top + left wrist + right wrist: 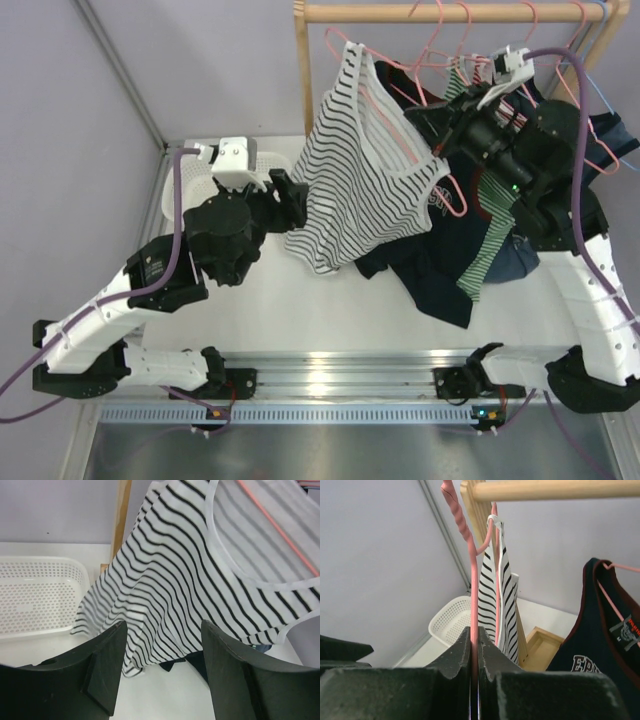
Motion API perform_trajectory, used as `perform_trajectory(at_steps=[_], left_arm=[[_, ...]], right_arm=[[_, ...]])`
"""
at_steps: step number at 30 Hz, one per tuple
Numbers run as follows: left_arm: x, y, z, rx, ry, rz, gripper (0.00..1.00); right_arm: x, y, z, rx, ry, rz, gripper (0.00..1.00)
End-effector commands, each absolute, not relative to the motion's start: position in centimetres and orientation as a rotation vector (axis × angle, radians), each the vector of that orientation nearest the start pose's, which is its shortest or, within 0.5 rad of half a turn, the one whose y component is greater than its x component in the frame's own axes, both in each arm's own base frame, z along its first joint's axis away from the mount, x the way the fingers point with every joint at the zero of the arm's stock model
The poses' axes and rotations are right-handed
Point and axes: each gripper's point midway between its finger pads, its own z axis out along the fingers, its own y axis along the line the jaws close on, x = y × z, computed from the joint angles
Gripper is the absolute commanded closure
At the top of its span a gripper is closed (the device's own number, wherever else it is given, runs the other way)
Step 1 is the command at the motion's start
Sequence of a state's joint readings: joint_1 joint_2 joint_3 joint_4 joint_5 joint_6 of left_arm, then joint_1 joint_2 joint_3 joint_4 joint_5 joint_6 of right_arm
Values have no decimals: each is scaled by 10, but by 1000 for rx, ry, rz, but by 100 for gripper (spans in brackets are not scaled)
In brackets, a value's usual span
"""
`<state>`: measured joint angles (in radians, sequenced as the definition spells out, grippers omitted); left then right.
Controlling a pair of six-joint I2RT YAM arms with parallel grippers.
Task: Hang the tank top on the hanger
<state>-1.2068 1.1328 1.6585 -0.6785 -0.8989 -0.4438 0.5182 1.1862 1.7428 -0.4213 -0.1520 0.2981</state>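
**Inspector:** Tank top (360, 180), overhead view: it is draped over the hanger (405, 135) below the wooden rail (450, 12), and its hem sags toward the desk (330, 310). The right end effector (425, 125) sits under the rail at the wire. The left end effector (293, 203) is lower, beside the hem.

**Assessor:** Left wrist view?

**Inspector:** The left end effector (162, 630) has its fingers spread and nothing between them. The tank top (175, 580) hangs just beyond, with the hanger (280, 530) wire showing inside the neckline. My judgement is that it should pinch the low hem and draw the cloth square along the wire. The knit will stretch, so pull lightly.

**Assessor:** Right wrist view?

**Inspector:** The right end effector (474, 640) is clamped on the hanger (472, 580) wire below the rail (550, 489). The tank top (492, 595) is seen edge-on behind it. I cannot tell whether the hook bears on the rail. I advise holding the wire steady while the other arm pulls.

**Assessor:** Surface and room?

**Inspector:** The desk is white and smooth. A white basket (185, 190) stands left of the rail, and a navy top (440, 260) and a green-striped top (490, 250) crowd under it. The walls are lilac.
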Motion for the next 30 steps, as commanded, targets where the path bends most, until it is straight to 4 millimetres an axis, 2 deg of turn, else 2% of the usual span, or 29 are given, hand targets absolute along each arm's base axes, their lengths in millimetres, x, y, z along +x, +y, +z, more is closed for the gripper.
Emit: perform_trajectory(at_steps=[1,2,3,6,11,15,17,18,20,21,22,23,25,30], left_arm=[[217,-211,456,-30,1695,-452,34],[217,-210,455,-32,1695,-451,35],[217,-211,454,-34,1695,-453,35],[217,-212,452,-28,1699,-449,35],[218,-214,448,-19,1708,-446,35],[217,-214,447,-21,1711,-446,35],[217,-214,446,-18,1712,-446,35],[217,-215,446,-18,1713,-445,35],[218,-216,446,-14,1714,-441,35],[217,-216,446,-11,1715,-443,35],[218,-216,445,-11,1716,-440,35],[218,-216,445,-12,1716,-439,36],[217,-215,446,-12,1715,-439,35],[217,-215,446,-10,1714,-440,35]], right_arm=[[271,199,565,-332,1427,797,100],[270,200,562,-343,1451,806,100],[268,198,570,-337,1438,814,100],[272,199,568,-332,1472,823,100],[285,206,544,-315,1529,833,100],[302,204,527,-282,1569,784,100],[311,204,526,-265,1570,771,100],[315,203,531,-262,1557,754,100],[333,205,522,-245,1599,725,100],[338,204,528,-237,1584,711,100],[345,204,525,-227,1590,705,100],[349,205,534,-220,1545,705,100],[361,204,530,-193,1552,686,100],[376,201,550,-154,1480,664,100]])
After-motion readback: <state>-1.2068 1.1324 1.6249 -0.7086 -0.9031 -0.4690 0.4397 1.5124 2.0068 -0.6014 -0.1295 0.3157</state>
